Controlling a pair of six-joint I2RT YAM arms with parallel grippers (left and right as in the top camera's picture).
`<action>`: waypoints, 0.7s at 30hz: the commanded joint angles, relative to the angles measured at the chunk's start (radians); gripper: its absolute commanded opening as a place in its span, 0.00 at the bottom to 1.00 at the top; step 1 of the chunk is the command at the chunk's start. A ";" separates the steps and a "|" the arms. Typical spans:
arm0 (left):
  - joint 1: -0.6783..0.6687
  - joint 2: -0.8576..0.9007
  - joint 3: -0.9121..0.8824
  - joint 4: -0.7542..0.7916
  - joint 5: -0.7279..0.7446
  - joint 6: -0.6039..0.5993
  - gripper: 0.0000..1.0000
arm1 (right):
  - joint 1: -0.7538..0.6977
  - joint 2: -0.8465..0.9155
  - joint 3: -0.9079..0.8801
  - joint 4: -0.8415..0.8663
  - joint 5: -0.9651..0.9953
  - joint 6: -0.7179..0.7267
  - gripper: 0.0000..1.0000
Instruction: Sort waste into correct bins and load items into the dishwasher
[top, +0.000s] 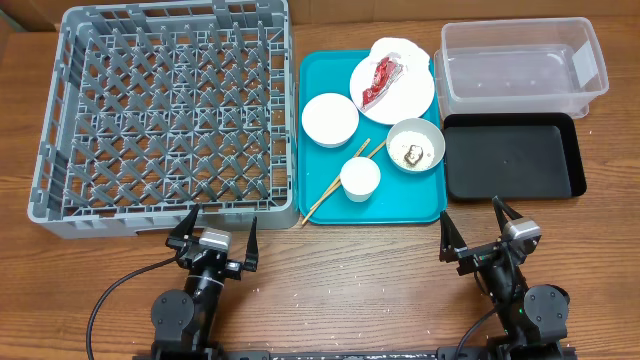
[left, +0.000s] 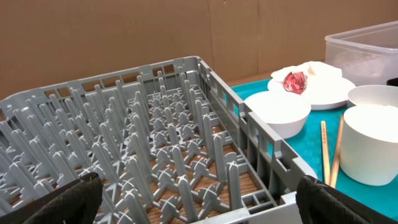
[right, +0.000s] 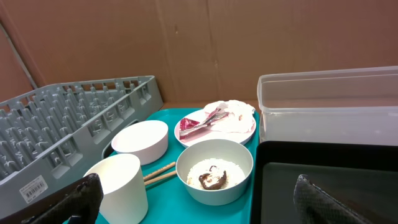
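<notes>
Grey dish rack (top: 170, 120), plate (top: 414, 96) with red wrapper (top: 380, 80) and napkin (top: 398, 50), plain bowl (top: 330, 118), rice bowl (top: 437, 140), cup (top: 360, 178), chopsticks (top: 335, 190), clear tub (top: 520, 60), black tray (top: 512, 158)

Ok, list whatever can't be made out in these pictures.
- Chopsticks: overhead, middle hidden by the small cup.
- Brown food lump: right wrist, too small to identify.
- Clear tub: left wrist, cut off by the right edge.
- Dish rack label: right wrist, print too small to read.
</notes>
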 joint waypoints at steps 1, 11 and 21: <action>0.006 -0.010 -0.010 0.008 -0.007 0.011 1.00 | -0.002 -0.012 -0.011 0.005 0.002 0.007 1.00; 0.006 -0.010 -0.010 0.008 -0.008 0.011 1.00 | -0.002 -0.012 -0.011 0.005 0.002 0.007 1.00; 0.006 -0.010 -0.010 0.008 -0.007 0.011 1.00 | -0.002 -0.012 -0.010 0.003 0.047 -0.003 1.00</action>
